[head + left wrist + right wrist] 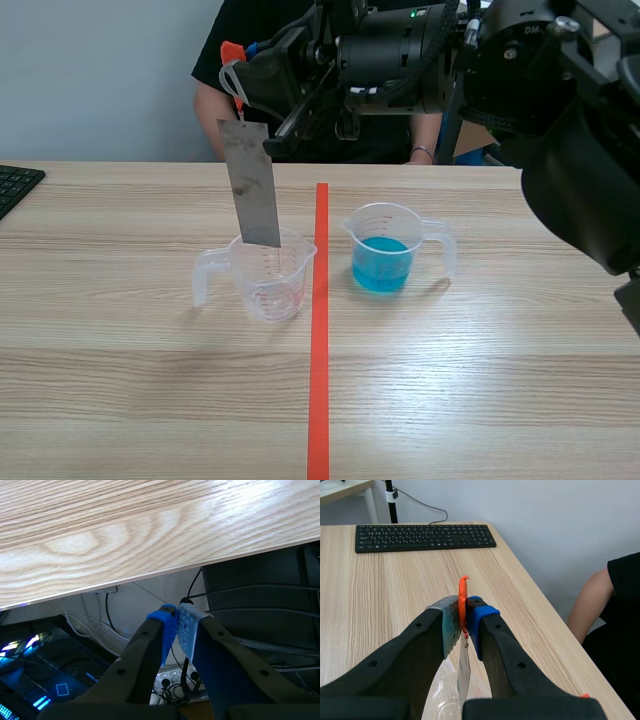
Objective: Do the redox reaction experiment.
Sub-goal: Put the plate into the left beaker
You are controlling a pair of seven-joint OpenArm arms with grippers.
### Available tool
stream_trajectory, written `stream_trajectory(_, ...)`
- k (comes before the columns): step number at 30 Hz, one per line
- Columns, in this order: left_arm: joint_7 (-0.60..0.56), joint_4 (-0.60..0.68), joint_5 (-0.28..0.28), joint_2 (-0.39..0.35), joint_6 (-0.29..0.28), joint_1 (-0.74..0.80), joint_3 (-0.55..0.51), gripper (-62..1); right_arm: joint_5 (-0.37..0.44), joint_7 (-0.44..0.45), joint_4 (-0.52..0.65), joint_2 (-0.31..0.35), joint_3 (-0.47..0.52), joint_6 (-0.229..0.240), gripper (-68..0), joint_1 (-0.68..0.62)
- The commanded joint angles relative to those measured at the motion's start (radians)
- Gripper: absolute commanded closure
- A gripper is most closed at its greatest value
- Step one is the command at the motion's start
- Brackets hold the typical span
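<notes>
The left gripper (176, 625) is hanging past the table (100, 530) edge, its pads pressed together on nothing. The empty measuring cup (268, 275) is standing left of the tape line (319, 330). The right gripper (465, 619) is pinching the metal strip (251, 183), which is hanging with its lower end at that cup's rim. The cup of blue liquid (385, 250) is standing just right of the line.

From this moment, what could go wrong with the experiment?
1. The right gripper holds the metal strip only by its thin orange tab, so the strip could slip or swing.
2. The strip hangs at the empty beaker, not the beaker of blue liquid. Lowering it here would likely give no reaction.
3. Moved sideways this low, it might knock a beaker over.
</notes>
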Motion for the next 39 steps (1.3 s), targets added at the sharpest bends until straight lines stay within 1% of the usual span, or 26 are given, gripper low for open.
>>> stream_trajectory(1,-0.007,0.013,-0.006,0.002,-0.002,0.002,0.002,-4.7,0.014,0.020,0.002,-0.001,-0.003,0.006,-1.5,0.024)
stream_trajectory(8,-0.006,0.013,-0.006,0.002,-0.002,0.002,0.002,-4.6,0.013,0.028,-0.038,-0.001,-0.027,0.006,-1.5,0.024)
stream_trajectory(12,-0.006,0.013,-0.006,0.002,-0.002,0.002,0.002,-4.7,-0.006,0.056,-0.063,-0.001,-0.027,0.006,-1.6,0.024)
stream_trajectory(16,-0.006,0.013,-0.006,0.002,-0.002,0.002,0.002,-4.7,-0.053,0.096,-0.108,-0.013,-0.027,0.006,-1.5,0.024)
stream_trajectory(19,-0.006,0.013,-0.006,0.002,-0.001,0.002,0.002,-4.7,-0.085,0.145,-0.155,-0.027,-0.032,0.006,-1.5,0.024)
stream_trajectory(24,-0.006,0.013,-0.006,0.002,0.000,0.002,0.002,-4.7,-0.178,0.217,-0.218,-0.048,-0.050,0.006,-1.5,0.027)
stream_trajectory(25,-0.006,0.013,-0.006,0.002,0.000,0.002,0.002,-5.8,-0.199,0.234,-0.232,-0.050,-0.055,0.006,-1.5,0.027)
stream_trajectory(26,-0.006,0.013,-0.006,0.002,0.000,0.002,0.002,-8.4,-0.222,0.259,-0.247,-0.052,-0.060,0.006,-1.5,0.027)
stream_trajectory(28,-0.006,0.013,-0.006,0.002,0.000,0.002,0.002,-15.5,-0.268,0.304,-0.280,-0.058,-0.071,0.006,-1.5,0.030)
stream_trajectory(32,-0.007,0.013,-0.006,0.002,-0.001,0.002,0.002,-29.1,-0.349,0.372,-0.336,-0.076,-0.074,0.006,-1.5,0.037)
stream_trajectory(36,-0.006,0.013,-0.006,0.002,-0.001,0.002,0.002,-42.9,-0.401,0.399,-0.363,-0.085,-0.074,0.006,-1.5,0.046)
stream_trajectory(39,-0.006,0.013,-0.006,0.002,0.000,0.002,0.002,-50.5,-0.423,0.399,-0.365,-0.087,-0.074,0.006,-1.5,0.048)
